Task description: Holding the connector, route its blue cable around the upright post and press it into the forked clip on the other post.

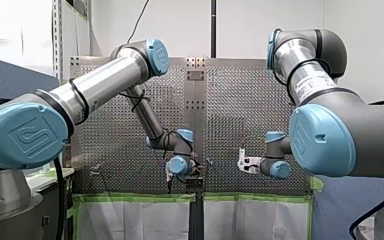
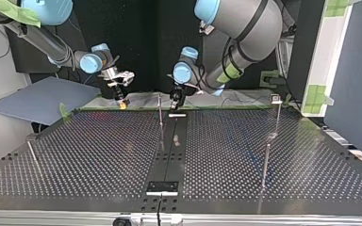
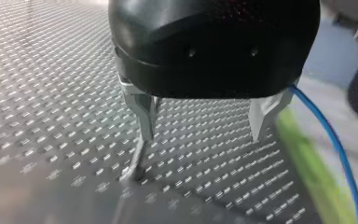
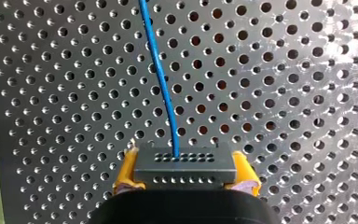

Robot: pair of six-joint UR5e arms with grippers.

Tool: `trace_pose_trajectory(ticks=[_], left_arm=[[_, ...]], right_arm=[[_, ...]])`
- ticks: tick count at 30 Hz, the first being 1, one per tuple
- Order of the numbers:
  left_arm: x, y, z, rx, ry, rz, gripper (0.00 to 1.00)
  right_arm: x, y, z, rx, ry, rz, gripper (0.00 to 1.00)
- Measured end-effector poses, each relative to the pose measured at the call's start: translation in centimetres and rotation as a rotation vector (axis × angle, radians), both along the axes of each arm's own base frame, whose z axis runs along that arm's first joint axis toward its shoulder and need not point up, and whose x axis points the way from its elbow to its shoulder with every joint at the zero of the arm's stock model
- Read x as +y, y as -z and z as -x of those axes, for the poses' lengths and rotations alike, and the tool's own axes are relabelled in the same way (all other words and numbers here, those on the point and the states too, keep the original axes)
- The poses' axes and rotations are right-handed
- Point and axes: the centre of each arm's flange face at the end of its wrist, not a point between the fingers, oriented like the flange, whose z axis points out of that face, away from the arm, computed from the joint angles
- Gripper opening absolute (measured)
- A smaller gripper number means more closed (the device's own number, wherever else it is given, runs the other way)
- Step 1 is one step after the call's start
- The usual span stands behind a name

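Between two yellow pads (image 4: 127,169), my right claw (image 4: 185,161) clamps one grey connector (image 4: 185,176); its single blue cable (image 4: 161,70) runs ahead over the table (image 4: 284,93). My left claw (image 3: 203,135) hangs over the table, its two metal fingers (image 3: 147,119) apart.

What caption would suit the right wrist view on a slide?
My right gripper, yellow-padded, clamps a grey connector whose blue cable runs ahead over the perforated table.
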Motion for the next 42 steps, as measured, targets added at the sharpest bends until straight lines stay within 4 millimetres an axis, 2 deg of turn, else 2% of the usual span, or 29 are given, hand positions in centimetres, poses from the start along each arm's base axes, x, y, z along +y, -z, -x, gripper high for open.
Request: trace_pose_trajectory(ticks=[7,17,24,31,42], left_arm=[[-0.4,-0.1,0.8,0.020,0.025,-0.026,0.99],[-0.2,-1.6,1.1,0.013,0.023,-0.025,0.99],[0.2,-2.3,2.3,0.012,0.033,-0.023,0.99],[-0.4,-3.5,2.9,-0.003,0.067,-0.007,0.99],[-1.0,-2.9,4.6,0.027,0.123,-0.010,0.99]], right_arm=[[0.1,0.1,0.0,0.002,-0.001,-0.005,0.00],[0.1,0.1,0.1,0.003,0.000,-0.006,0.00],[0.1,0.2,0.1,0.005,0.000,-0.008,0.00],[0.1,0.2,0.1,0.006,0.000,-0.011,0.00],[0.1,0.2,0.1,0.007,0.001,-0.011,0.00]])
